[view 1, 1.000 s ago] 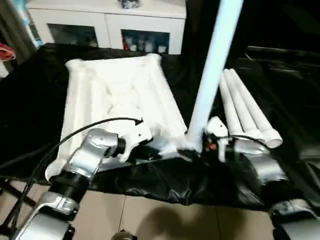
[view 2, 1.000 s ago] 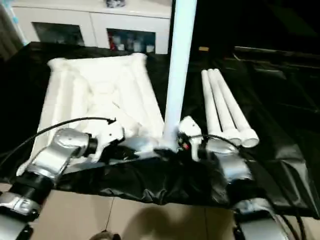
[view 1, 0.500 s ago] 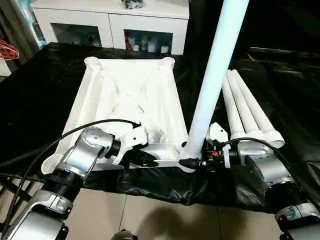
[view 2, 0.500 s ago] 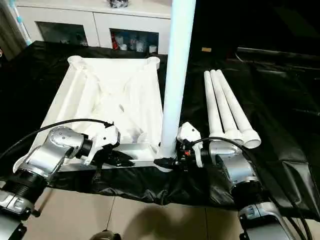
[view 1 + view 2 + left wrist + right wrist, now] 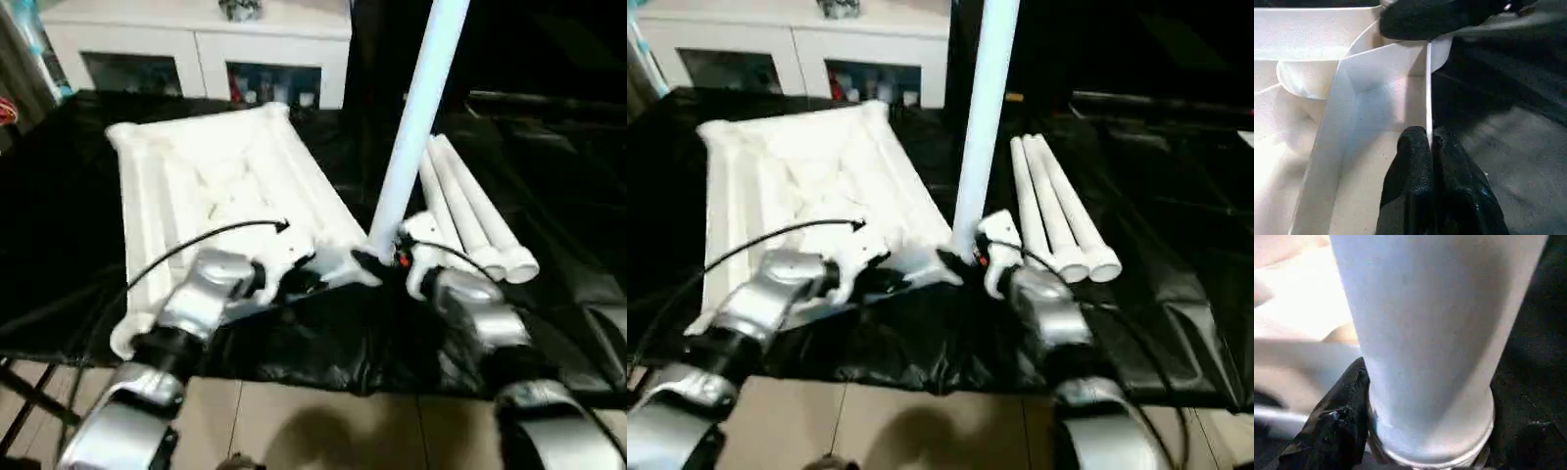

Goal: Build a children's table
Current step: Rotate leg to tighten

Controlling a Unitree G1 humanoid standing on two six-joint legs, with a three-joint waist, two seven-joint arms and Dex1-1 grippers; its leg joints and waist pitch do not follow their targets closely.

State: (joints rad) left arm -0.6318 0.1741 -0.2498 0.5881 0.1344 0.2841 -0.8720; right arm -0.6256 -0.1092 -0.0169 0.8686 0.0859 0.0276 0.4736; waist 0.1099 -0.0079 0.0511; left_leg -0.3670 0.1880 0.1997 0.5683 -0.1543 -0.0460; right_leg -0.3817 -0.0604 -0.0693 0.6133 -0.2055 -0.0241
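The white tabletop (image 5: 216, 176) lies upside down, ribbed underside up, on the black-sheeted table. One white leg (image 5: 416, 108) stands upright in its near right corner socket. My right gripper (image 5: 377, 259) is shut around that leg's base; one finger (image 5: 1337, 421) presses against the leg (image 5: 1430, 333). My left gripper (image 5: 309, 277) is shut on the tabletop's thin near rim (image 5: 1428, 88), which is pinched between its fingertips (image 5: 1428, 139). Three loose legs (image 5: 475, 220) lie side by side to the right.
The black sheet (image 5: 59, 215) hangs over the table's near edge above the tiled floor (image 5: 323, 431). A white cabinet (image 5: 196, 49) with glass doors stands behind the table. A cable runs along my left forearm (image 5: 196, 304).
The camera has barely moved. The tabletop now sits skewed, and its near right corner with the leg stands higher in the picture relative to the loose legs. Both grippers keep their hold.
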